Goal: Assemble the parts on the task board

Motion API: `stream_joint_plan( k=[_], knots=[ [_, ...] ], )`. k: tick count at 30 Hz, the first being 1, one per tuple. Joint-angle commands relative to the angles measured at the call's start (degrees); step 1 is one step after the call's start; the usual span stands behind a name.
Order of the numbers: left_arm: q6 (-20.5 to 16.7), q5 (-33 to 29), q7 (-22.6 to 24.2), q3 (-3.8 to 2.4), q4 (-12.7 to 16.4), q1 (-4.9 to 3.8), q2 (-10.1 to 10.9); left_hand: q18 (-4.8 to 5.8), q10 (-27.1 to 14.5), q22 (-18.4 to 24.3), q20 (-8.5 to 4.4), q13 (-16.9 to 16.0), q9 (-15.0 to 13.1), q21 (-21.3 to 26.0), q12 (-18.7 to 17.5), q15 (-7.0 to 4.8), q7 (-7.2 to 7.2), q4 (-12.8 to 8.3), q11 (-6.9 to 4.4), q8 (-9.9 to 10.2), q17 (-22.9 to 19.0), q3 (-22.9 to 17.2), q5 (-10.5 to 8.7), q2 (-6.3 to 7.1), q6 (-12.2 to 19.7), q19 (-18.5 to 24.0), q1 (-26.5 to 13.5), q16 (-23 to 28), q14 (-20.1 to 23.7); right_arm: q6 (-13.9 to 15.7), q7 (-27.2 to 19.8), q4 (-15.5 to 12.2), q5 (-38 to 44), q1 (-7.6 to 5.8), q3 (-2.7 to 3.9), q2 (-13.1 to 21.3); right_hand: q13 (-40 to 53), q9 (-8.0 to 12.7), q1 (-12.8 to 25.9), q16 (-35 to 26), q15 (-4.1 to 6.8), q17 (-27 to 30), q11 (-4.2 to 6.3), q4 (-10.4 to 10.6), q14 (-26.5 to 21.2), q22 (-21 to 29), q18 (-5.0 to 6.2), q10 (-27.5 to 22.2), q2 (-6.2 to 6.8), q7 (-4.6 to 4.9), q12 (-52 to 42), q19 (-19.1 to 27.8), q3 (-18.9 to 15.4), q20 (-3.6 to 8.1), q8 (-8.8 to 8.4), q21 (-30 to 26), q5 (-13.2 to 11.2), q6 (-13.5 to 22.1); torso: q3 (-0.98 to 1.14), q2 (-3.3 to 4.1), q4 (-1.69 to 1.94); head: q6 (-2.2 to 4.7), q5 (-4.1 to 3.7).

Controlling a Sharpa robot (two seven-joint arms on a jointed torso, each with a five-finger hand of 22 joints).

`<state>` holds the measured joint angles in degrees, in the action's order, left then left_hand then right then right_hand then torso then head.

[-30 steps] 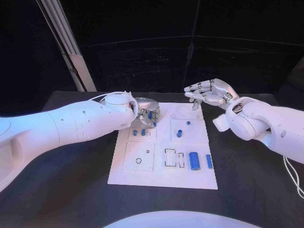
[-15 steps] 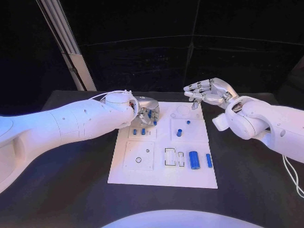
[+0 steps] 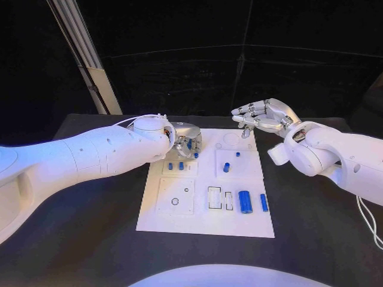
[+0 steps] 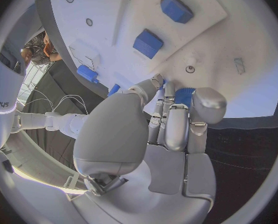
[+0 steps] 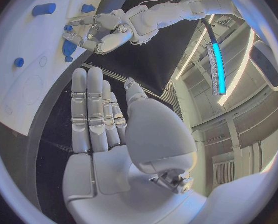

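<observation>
Left hand (image 3: 185, 142) curls its fingers around a small blue cylinder part (image 4: 184, 95), visible from the head and the wrist; right hand (image 3: 262, 116) hovers, fingers loosely apart, over white rectangular task board (image 3: 200, 221)

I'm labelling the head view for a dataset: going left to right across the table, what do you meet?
Left arm → left hand at the task board's far left corner → task board with its blue parts → right hand → right arm.
</observation>
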<state>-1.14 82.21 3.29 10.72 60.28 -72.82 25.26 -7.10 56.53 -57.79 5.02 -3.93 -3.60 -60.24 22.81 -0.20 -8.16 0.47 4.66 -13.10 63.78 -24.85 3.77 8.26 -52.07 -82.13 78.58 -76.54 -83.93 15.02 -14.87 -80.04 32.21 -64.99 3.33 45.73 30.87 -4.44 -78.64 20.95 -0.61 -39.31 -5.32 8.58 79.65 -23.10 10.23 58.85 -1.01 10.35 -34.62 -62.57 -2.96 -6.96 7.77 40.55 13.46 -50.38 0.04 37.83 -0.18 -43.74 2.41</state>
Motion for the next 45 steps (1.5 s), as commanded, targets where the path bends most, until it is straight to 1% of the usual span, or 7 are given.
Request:
stream_joint_plan(
  k=[1, 18, 25, 27, 30, 38, 45],
  knots=[
    [1.5, 0.2, -0.8, 0.35, 0.1, 0.58, -0.1, 0.41, -0.5, -0.1, 0.08, 0.3, 0.0, -0.3, -0.7, -0.19, -0.03, 0.0, 0.07, 0.4, -0.1, -0.2, 0.01, 0.21, 0.4, 0.0, -0.2, 0.2, -1.3, -0.4, -0.4, -0.1, -0.1, -0.10, 0.03, 0.0, -0.1, 0.0, 0.0, -0.3, -0.28, -0.1, 0.01, 0.0, 0.2, 0.1, 0.28, -0.3, -0.56, -0.10, -0.3, -0.5, -0.3, 0.05, 0.32, -0.2, 0.4, 0.3, 0.02, 0.05, -0.05, 0.06, 0.06],
    [1.7, 0.2, -1.0, 0.35, 0.3, 0.60, -0.1, 0.48, 1.5, -1.0, 0.08, 0.1, -0.5, -0.9, -1.4, -0.29, 0.02, -0.3, -0.08, 0.6, -0.5, -1.1, -0.10, -0.55, -3.3, 0.0, -0.6, 0.0, -1.3, -0.4, -0.4, -0.1, -0.1, -0.11, 0.03, 0.1, -0.1, 0.0, 0.0, -0.4, -0.28, -0.1, 0.01, 0.1, 0.2, 0.1, 0.28, -0.3, -0.66, -0.10, -0.4, -0.5, -0.4, 0.04, 0.37, -0.3, 0.4, 0.3, -0.04, 0.01, -0.09, -0.02, -0.13],
    [1.1, 0.2, -1.8, 0.35, 0.1, 0.61, -0.1, 0.50, 4.3, -1.6, -0.26, -0.3, -0.8, -1.4, -0.8, -0.81, 0.46, -1.0, -0.74, 0.2, -0.5, -2.4, -0.17, -2.16, -6.2, -0.1, 0.3, -0.3, -1.3, -0.4, -0.4, -0.2, -0.1, -0.11, 0.03, 0.1, -0.1, 0.0, 0.0, -0.4, -0.28, -0.1, 0.01, 0.1, 0.2, 0.1, 0.28, -0.3, -0.66, -0.10, -0.4, -0.5, -0.4, 0.04, 0.37, -0.3, 0.4, 0.3, -0.03, 0.05, -0.03, 0.03, -0.16],
    [0.7, 0.2, -1.9, 0.35, 0.0, 0.61, -0.2, 0.53, 5.5, -1.9, -0.48, -0.5, -0.9, -1.7, -0.5, -1.08, 0.71, -1.5, -1.10, 0.0, -0.4, -3.1, -0.49, -2.94, -7.4, -0.1, 0.9, -0.4, -1.4, -0.4, -0.4, -0.2, -0.1, -0.11, 0.03, 0.1, -0.1, 0.0, 0.0, -0.4, -0.28, -0.1, 0.01, 0.1, 0.2, 0.1, 0.28, -0.3, -0.66, -0.10, -0.4, -0.5, -0.4, 0.04, 0.37, -0.3, 0.4, 0.3, -0.03, 0.04, -0.01, 0.03, -0.16],
    [-0.1, 0.2, -2.1, 0.35, 0.0, 0.63, -0.2, 0.61, 6.5, -2.4, -0.73, -0.5, -1.1, -2.0, -0.7, -1.31, 0.83, -2.3, -1.35, 0.0, -0.4, -3.9, -0.59, -3.44, -8.4, -0.2, 1.6, -0.5, -1.4, -0.4, -0.4, -0.1, -0.1, -0.11, 0.03, 0.1, -0.1, 0.0, 0.0, -0.4, -0.28, -0.1, 0.01, 0.1, 0.2, 0.1, 0.28, -0.3, -0.66, -0.10, -0.4, -0.5, -0.4, 0.04, 0.37, -0.3, 0.4, 0.3, -0.03, 0.03, -0.01, 0.02, -0.13],
    [-3.3, 0.2, -1.5, 0.34, 0.4, 0.64, 0.3, 0.79, 7.4, -3.2, -0.86, -0.4, -0.9, -2.7, -1.7, -1.26, 0.57, -4.0, -1.23, 0.8, -0.3, -5.6, -0.57, -3.52, -9.0, -0.3, 2.2, -0.8, -1.5, -0.4, -0.4, -0.1, -0.1, -0.11, 0.03, 0.1, -0.1, 0.0, 0.0, -0.4, -0.28, -0.1, 0.01, 0.1, 0.2, 0.1, 0.28, -0.3, -0.66, -0.10, -0.4, -0.5, -0.4, 0.04, 0.37, -0.3, 0.4, 0.3, -0.03, 0.00, -0.05, 0.14, -0.24],
    [-5.5, -1.0, -0.8, 0.12, 2.9, 0.58, 2.2, 0.82, 7.6, -3.4, -0.82, -0.4, -0.9, -2.9, -2.3, -1.16, 0.41, -4.4, -1.10, 1.2, -0.4, -6.2, -0.60, -3.27, -9.2, -0.3, 1.9, -0.9, -1.4, -0.4, -0.5, -0.1, -0.1, -0.10, 0.03, 0.2, -0.1, 0.0, 0.0, -0.4, -0.28, -0.1, 0.01, 0.1, 0.2, 0.1, 0.28, -0.3, -0.66, -0.10, -0.4, -0.5, -0.4, 0.04, 0.37, -0.3, 0.4, 0.3, -0.02, -0.07, 0.02, 0.30, -0.36]
  ],
)
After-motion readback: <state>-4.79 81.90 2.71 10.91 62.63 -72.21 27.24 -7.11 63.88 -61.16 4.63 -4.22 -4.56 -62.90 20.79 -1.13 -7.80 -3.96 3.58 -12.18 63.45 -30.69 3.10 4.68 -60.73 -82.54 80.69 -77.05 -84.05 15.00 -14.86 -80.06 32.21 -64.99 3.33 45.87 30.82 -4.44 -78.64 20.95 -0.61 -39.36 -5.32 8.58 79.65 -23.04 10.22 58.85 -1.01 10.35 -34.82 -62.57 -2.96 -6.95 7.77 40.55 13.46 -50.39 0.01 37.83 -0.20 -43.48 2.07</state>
